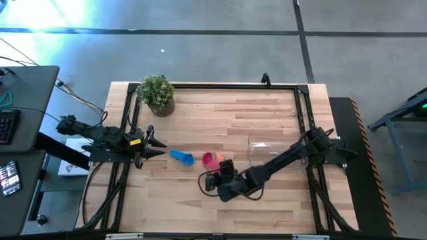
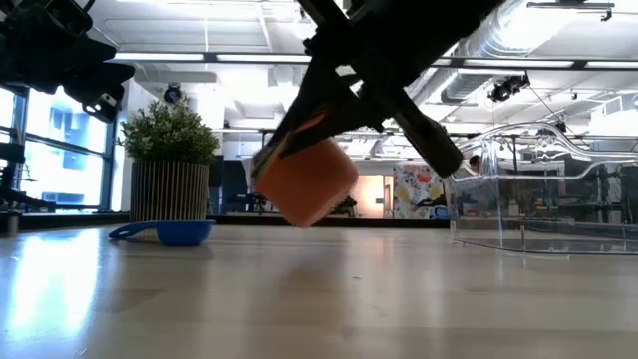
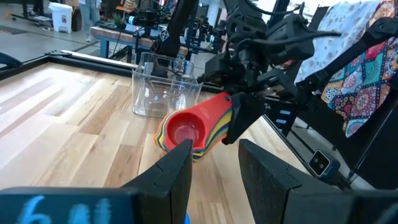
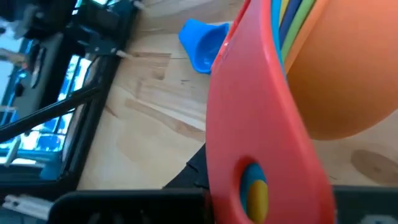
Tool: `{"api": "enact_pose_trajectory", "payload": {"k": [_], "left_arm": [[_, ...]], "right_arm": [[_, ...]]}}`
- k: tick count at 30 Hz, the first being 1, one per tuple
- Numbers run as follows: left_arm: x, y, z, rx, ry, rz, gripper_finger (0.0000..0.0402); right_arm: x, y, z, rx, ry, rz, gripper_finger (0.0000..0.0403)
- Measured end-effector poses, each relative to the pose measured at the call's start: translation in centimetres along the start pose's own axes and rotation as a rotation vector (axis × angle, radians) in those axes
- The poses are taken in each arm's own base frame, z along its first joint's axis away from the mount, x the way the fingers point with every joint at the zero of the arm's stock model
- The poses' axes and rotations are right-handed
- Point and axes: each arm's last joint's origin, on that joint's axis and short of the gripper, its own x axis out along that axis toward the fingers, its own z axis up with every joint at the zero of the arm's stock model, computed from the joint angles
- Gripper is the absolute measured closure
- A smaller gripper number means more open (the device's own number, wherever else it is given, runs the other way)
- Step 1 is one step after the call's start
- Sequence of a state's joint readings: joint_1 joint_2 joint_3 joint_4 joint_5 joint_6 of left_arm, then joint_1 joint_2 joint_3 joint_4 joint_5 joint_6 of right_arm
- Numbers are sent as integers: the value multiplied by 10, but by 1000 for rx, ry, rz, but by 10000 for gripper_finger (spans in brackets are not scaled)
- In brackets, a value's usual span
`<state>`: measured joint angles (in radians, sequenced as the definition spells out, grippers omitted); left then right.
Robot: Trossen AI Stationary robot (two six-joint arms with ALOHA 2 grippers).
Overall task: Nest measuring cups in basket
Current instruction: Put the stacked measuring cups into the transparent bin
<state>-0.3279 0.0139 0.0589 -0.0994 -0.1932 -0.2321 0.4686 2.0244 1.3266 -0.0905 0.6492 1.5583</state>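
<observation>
The right gripper (image 1: 215, 175) is sitting at lower centre of the high view, clamped on the handles of a nested stack of measuring cups (image 3: 186, 132). In the low view the stack (image 2: 307, 181) is hanging tilted just above the table (image 1: 267, 120), with its orange outer cup facing the camera at centre frame. The left wrist view is showing the salmon-pink cup as the innermost one, its mouth turned toward the camera, with coloured rims of further cups layered behind it.

The blue cup (image 1: 181, 157) is lying alone on the table, left of the stack in the high view and apart from it. In the low view it (image 2: 179, 231) is resting at the left, in front of the potted plant (image 2: 169, 160).

The basket (image 1: 277, 152) is standing at centre right of the high view, partly under the right arm; nothing coloured is showing inside it.

The left gripper (image 1: 157, 143) is waiting at the left edge of the table, its fingers (image 3: 171, 171) spread apart and grasping nothing.
</observation>
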Motion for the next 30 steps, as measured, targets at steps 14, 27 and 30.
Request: {"api": "enact_pose_trajectory", "payload": {"k": [14,27,30], "left_arm": [[0,0,0,0,0,0,280],[0,0,0,0,0,0,280],[0,0,0,0,0,0,280]], "right_arm": [[10,-9,-16,102,10,0,392],[8,-12,-21,113,11,-16,362],[7,-12,-22,115,5,-17,359]]}}
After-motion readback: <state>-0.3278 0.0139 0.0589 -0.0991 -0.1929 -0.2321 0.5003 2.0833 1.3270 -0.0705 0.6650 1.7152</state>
